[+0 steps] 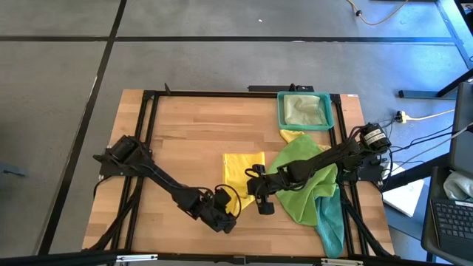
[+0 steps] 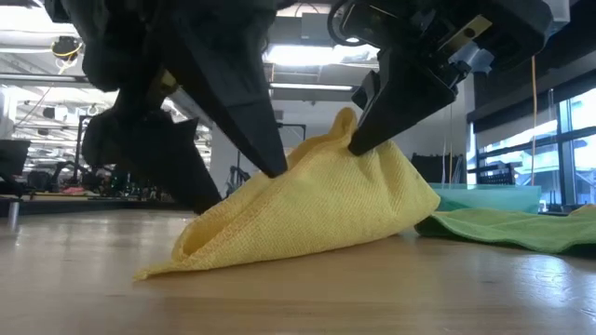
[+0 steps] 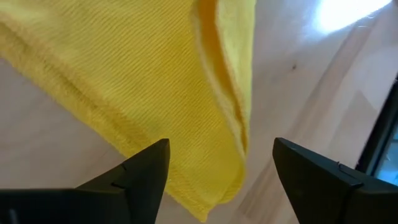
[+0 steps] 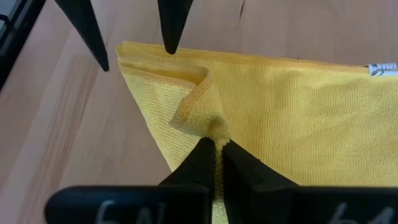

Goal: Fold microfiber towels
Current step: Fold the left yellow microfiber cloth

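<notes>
Wooden table; right hand pinching yellow towel, white tag unreadable

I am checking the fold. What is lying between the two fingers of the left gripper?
In the left wrist view, the folded edge of the yellow towel lies between the open fingers of the left gripper, above bare wooden table.

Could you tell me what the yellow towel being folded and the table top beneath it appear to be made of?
The yellow towel looks like soft knitted microfiber: fine ribbed texture, stitched hem, limp where the right hand pinches it. The table top seems smooth sealed wood: pale grain, slight sheen.
</notes>
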You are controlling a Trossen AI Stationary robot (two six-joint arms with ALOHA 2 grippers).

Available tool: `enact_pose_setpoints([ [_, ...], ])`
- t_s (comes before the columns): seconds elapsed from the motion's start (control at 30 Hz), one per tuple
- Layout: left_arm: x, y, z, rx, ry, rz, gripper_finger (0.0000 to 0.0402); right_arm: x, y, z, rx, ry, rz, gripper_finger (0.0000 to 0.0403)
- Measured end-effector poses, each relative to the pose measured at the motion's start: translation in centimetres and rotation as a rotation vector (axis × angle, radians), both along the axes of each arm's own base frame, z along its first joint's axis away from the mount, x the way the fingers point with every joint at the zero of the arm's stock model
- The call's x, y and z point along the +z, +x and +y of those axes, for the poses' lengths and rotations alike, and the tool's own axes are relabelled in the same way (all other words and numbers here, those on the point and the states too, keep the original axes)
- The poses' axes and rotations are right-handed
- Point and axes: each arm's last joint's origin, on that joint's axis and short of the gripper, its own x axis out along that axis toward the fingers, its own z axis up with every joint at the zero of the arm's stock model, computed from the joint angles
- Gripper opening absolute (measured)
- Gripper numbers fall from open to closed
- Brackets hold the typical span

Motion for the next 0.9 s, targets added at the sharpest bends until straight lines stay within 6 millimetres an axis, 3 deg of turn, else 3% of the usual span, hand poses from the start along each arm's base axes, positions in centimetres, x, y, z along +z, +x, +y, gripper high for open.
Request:
enact_pose_setpoints([
  [0.5,-1.5,1.3,0.7,0.026,-0.103,0.027,0.0266,0.3,0.0,-0.2,-0.007,0.004,-0.012,0.0015],
  [0.63,-1.5,1.3,0.9,0.029,-0.117,0.040,0.0216,0.2,0.0,-0.4,-0.011,-0.001,0.005,0.0016],
  [0.9,-1.4,1.4,1.0,-0.014,-0.180,0.079,0.0055,0.1,-0.1,-0.5,-0.018,-0.001,0.017,0.0015],
])
